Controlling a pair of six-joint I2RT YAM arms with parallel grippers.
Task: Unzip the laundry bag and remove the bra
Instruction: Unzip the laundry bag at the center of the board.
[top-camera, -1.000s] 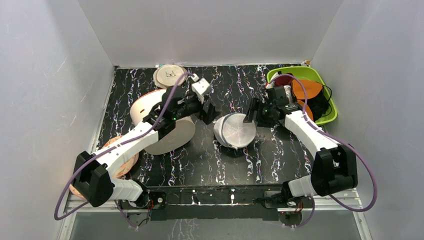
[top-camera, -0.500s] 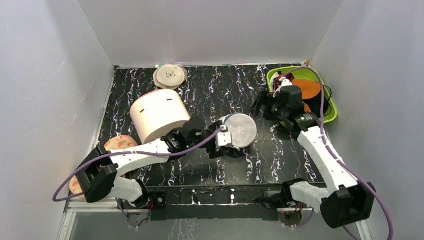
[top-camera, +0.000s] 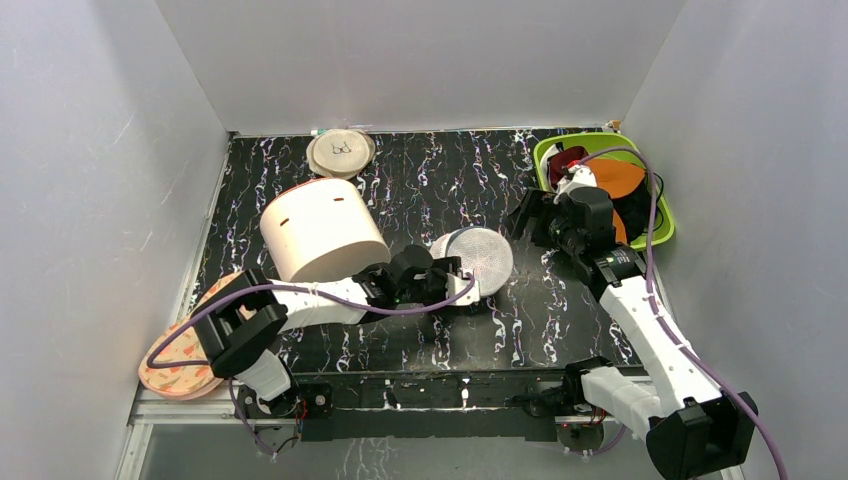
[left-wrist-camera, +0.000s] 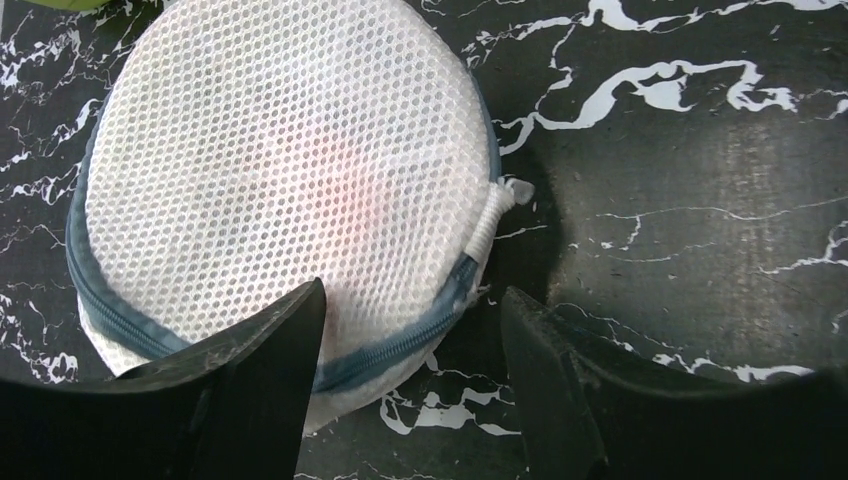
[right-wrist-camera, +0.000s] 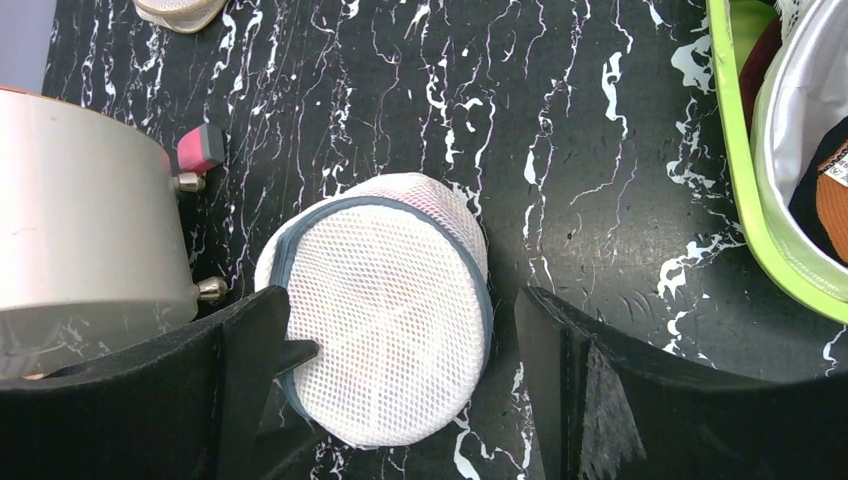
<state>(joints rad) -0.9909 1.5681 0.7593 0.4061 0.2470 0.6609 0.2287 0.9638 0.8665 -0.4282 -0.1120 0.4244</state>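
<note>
Both left gripper (left-wrist-camera: 412, 300) and right gripper (right-wrist-camera: 402, 300) gape above the zipped, round, white-mesh laundry bag (left-wrist-camera: 280, 170).

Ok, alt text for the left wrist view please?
A round white mesh laundry bag with a blue-grey zip around its rim lies on the black marbled table, a reddish tint showing through. The left tool, open, frames the bag's near edge, with the white zip pull at right.
</note>
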